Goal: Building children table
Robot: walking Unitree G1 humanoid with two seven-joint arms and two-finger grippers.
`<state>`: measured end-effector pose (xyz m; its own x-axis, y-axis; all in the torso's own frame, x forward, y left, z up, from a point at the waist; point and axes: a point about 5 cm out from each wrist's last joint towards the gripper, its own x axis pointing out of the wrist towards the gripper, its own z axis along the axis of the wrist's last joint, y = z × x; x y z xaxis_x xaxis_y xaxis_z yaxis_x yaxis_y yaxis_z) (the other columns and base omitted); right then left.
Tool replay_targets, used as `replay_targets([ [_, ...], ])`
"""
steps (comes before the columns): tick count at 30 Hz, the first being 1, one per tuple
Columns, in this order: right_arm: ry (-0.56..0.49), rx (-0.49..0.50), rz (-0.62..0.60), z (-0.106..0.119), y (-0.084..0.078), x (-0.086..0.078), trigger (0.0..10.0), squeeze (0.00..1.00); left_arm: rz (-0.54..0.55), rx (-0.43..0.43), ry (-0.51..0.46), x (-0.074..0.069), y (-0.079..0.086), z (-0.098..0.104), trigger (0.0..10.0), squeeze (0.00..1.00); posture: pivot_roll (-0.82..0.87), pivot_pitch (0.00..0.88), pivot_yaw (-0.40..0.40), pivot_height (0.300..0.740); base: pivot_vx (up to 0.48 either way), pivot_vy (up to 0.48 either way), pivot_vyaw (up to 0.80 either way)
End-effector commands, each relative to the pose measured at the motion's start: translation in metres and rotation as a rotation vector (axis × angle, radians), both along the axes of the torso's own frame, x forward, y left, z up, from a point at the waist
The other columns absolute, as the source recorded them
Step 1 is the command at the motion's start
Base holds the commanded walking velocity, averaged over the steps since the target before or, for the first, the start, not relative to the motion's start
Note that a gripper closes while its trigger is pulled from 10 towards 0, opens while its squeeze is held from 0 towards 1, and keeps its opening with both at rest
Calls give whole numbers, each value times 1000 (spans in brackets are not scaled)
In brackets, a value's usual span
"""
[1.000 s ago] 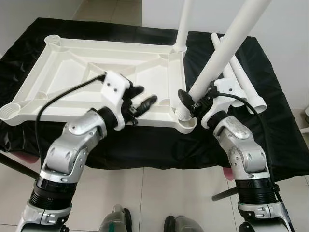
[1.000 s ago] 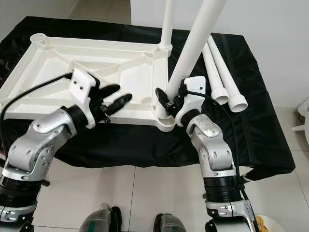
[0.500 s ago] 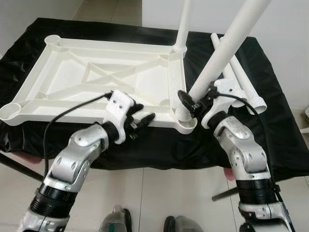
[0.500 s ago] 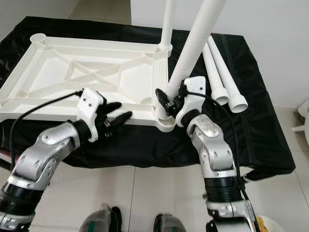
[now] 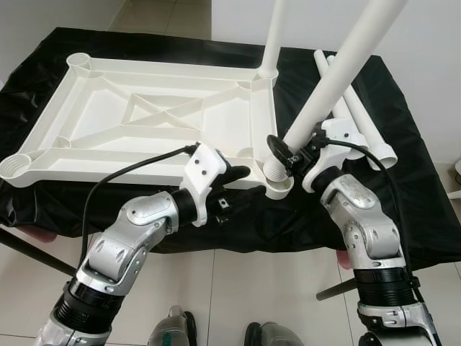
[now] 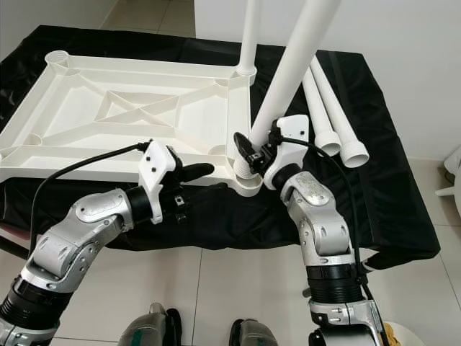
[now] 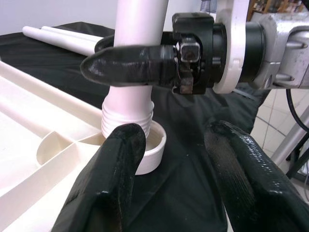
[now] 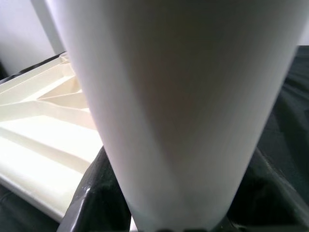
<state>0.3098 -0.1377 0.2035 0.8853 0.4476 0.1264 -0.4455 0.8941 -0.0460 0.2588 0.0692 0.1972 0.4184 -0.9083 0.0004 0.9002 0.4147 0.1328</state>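
Note:
The white tabletop [image 5: 108, 162] lies upside down on a black-draped table. My right gripper [image 5: 284, 153] is shut on a white leg [image 5: 338, 72], which leans to the right. The leg's ribbed end sits at the near right corner socket [image 5: 279, 186]. My left gripper [image 5: 245, 182] is open, just left of that socket at the tabletop's front edge. In the left wrist view its two fingers [image 7: 116, 169] stand either side of the socket [image 7: 154, 150], apart from it. The leg [image 8: 178, 111] looms close in the right wrist view.
A second leg [image 5: 272, 36] stands upright in the far right corner socket. Two loose legs [image 5: 360, 122] lie on the black cloth [image 5: 403, 194] to the right. The near left [image 5: 14, 167] and far left sockets hold nothing. Tiled floor lies below the table's front edge.
My left gripper has moved from above the tabletop's middle down and to the right, to the near right corner. The right gripper keeps its hold on the leg, barely shifted.

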Motion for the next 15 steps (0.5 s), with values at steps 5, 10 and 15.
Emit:
replay_targets([
  [5, 140, -63, -7, -26, -7, -4, 10000, 0, -26, 11, -4, 0, -1, 0, 10000, 0, 17, 110, -5, 740, 0, 0, 0],
  [10, 168, -74, -17, -30, -12, -4, 10000, 0, -28, 13, -6, 0, -1, 0, 10000, 0, 17, 107, -5, 740, 0, 0, 0],
  [15, 191, -63, -64, -31, -22, -4, 10000, 0, -24, 14, -6, 1, -1, 0, 10000, 0, 11, 109, -3, 740, 0, 0, 0],
])
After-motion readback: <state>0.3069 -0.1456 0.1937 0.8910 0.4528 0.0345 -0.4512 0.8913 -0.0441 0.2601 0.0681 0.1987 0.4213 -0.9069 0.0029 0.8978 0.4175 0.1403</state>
